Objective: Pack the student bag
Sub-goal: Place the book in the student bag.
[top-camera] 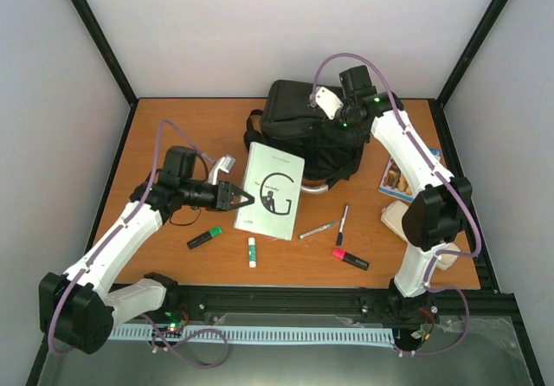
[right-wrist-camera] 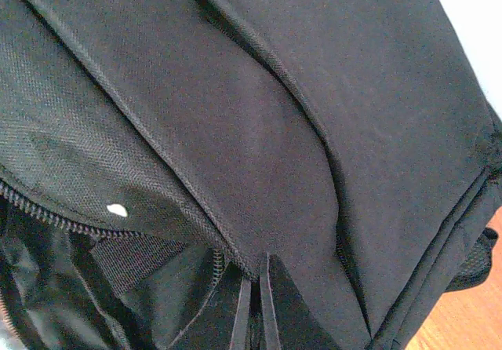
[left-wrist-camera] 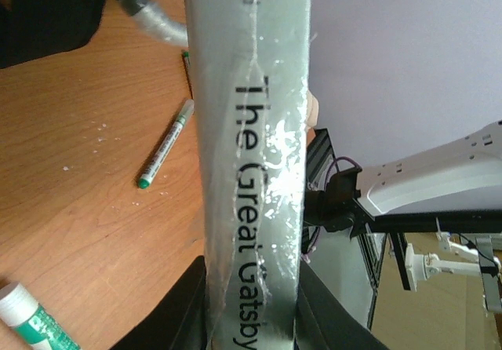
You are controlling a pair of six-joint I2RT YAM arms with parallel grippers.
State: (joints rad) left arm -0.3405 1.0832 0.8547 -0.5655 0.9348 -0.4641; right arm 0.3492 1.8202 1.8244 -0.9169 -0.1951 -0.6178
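Black fabric of the student bag [right-wrist-camera: 314, 130] fills the right wrist view, so you are very close to it. The right gripper [right-wrist-camera: 252, 311] has its two fingers pressed together on a fold of this fabric, just beside the open zip. The bag stands at the far middle of the table [top-camera: 173, 135], with its back close to the far edge and its grey loop handle [top-camera: 316, 187] pointing to the near side.

The widest free wood is left of the bag, up to the far left corner. The near strip is more busy.

The left gripper [top-camera: 245, 198] pinches the book [top-camera: 271, 191] by its left edge. This is a pale paperback, and in the left wrist view its spine [left-wrist-camera: 251, 169] runs straight up between the fingers. It sits just in front of the bag, partly over the loop handle.

On the right side you have little room. A picture booklet [top-camera: 400, 178] lies at the right edge, and a cream pencil case [top-camera: 400, 220] is near it, half hidden behind the right arm.

Small things lie apart from each other along the near side:
- a green highlighter [top-camera: 204, 238]
- a glue stick [top-camera: 253, 251]
- a pale pen [top-camera: 318, 229]
- a dark pen [top-camera: 342, 225]
- a pink highlighter [top-camera: 350, 259], the nearest to the front edge
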